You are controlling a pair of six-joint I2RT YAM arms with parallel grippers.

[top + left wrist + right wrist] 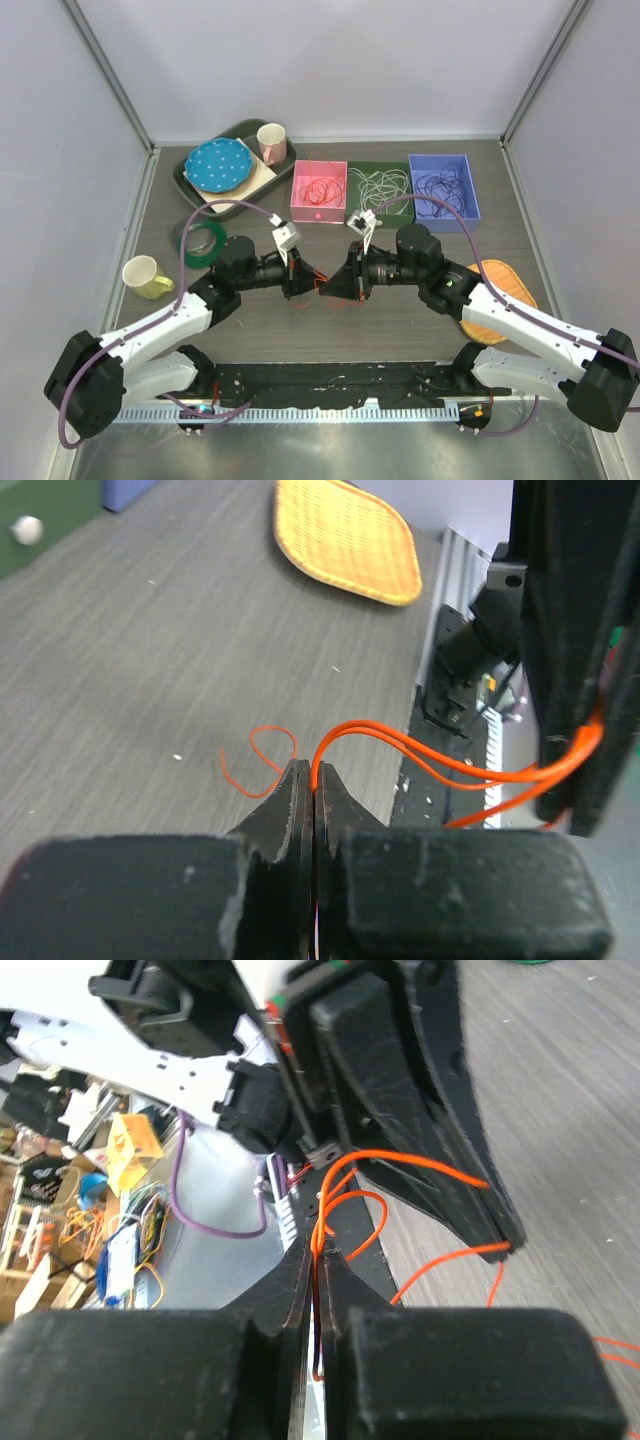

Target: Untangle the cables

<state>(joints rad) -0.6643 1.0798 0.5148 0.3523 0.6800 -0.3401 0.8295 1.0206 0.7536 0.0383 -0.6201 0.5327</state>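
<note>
A thin red-orange cable (338, 301) hangs in small loops between my two grippers at the table's middle. My left gripper (306, 281) is shut on it; in the left wrist view the cable (420, 752) leaves the closed tips (314, 772) and runs right to the other gripper's fingers (570, 650). My right gripper (329, 288) is also shut on it; in the right wrist view its strands (400, 1163) rise from the closed tips (320, 1252) toward the left gripper's fingers (420, 1090). The two grippers are tip to tip, almost touching. A loose end (258, 760) curls on the table.
At the back stand a pink bin (319, 210) with red cables, a green bin (380, 165) with white cables and a blue bin (443, 160) with dark purple cables. A green cable coil (203, 243), a yellow mug (147, 277), a tray (190, 175) with plate and pink mug, and a woven mat (497, 300) lie around.
</note>
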